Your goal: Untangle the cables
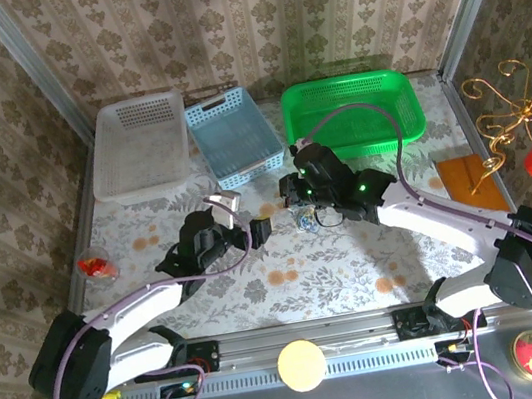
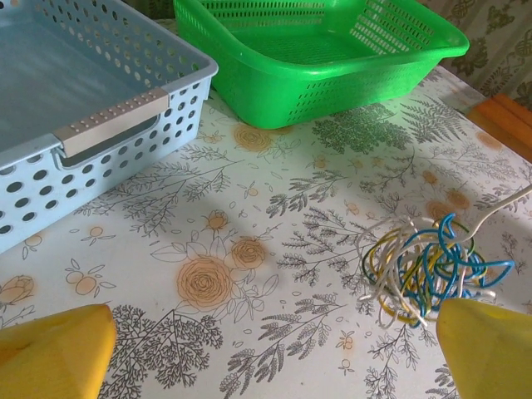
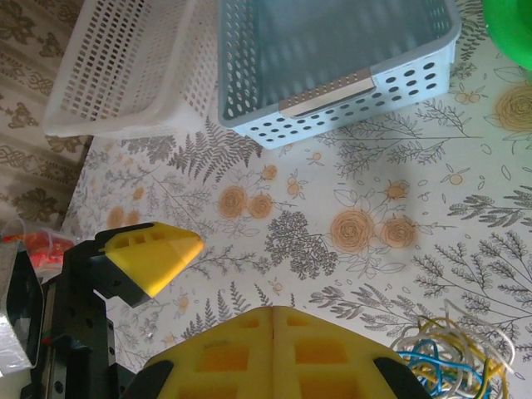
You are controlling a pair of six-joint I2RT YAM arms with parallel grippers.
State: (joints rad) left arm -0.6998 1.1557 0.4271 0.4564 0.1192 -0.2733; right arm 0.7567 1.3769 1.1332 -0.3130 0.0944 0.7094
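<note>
Presently, left gripper (image 2: 270,362): its jaws are standing wide apart and gripping nothing, with flowered tabletop showing between its two yellow fingers.
right gripper (image 3: 273,314): its jaws are pressing together, yellow pad against yellow pad, with nothing showing between them.
cables (image 2: 424,266): a loose tangle of yellow, blue and white cords is lying flat on the table, just beyond the left gripper's right-hand finger.
cables against the right gripper: the tangle (image 3: 453,357) is sitting just beside the shut fingers, to their right in the right wrist view; whether it is touching them I cannot tell.
seen from above: the cables (image 1: 307,219) are resting near the middle of the table (image 1: 291,292), between the two grippers. The right gripper (image 1: 298,199) is hanging close over them and the left gripper (image 1: 245,219) is facing them from the left.
blue basket (image 1: 235,133): it is sitting on the far part of the table, slightly askew and well apart from the cables.
white basket (image 1: 142,148): it is standing just left of the blue basket.
green basket (image 1: 415,107): it is standing to the right of the blue basket, at the far right.
orange board (image 1: 471,182): it is lying at the table's right edge.
small red object (image 1: 97,267): it is sitting at the left edge, near the left arm.
</note>
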